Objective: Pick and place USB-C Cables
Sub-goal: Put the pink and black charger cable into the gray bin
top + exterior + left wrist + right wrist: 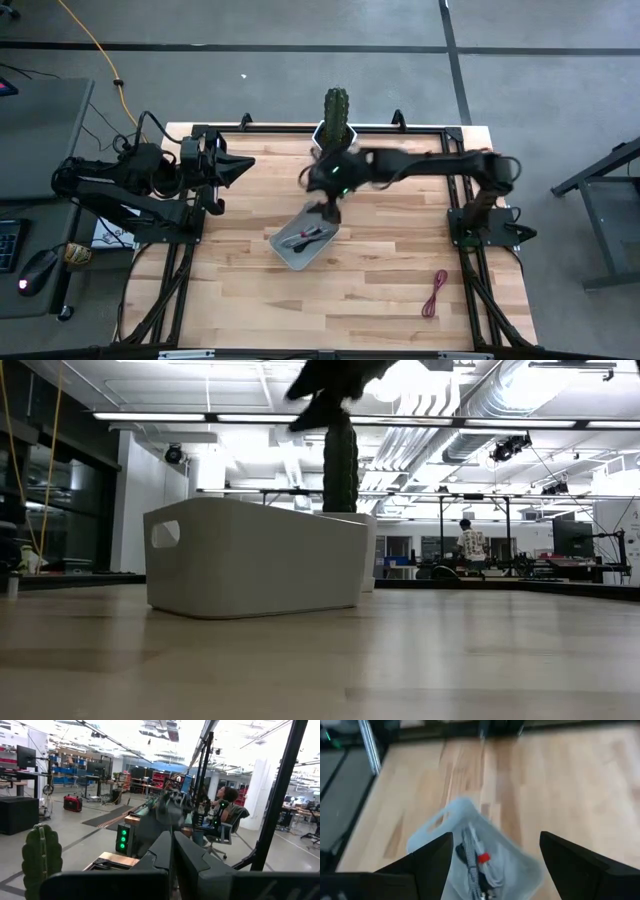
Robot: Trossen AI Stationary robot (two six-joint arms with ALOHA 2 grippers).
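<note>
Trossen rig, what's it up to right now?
The right gripper hangs open above the far corner of the light grey plastic bin in the middle of the wooden table, holding nothing. Cable bundles already lie inside the bin, one with a red band. A dark red cable bundle lies on the table near the right edge. The left gripper waits at its side.

Floor: grey concrete [300, 70], dark seams, upper frame.
Ceiling: fluorescent strip lights [200, 417], exposed ducts [480, 400].
Furniture: black desk [35, 130], left edge.
</note>
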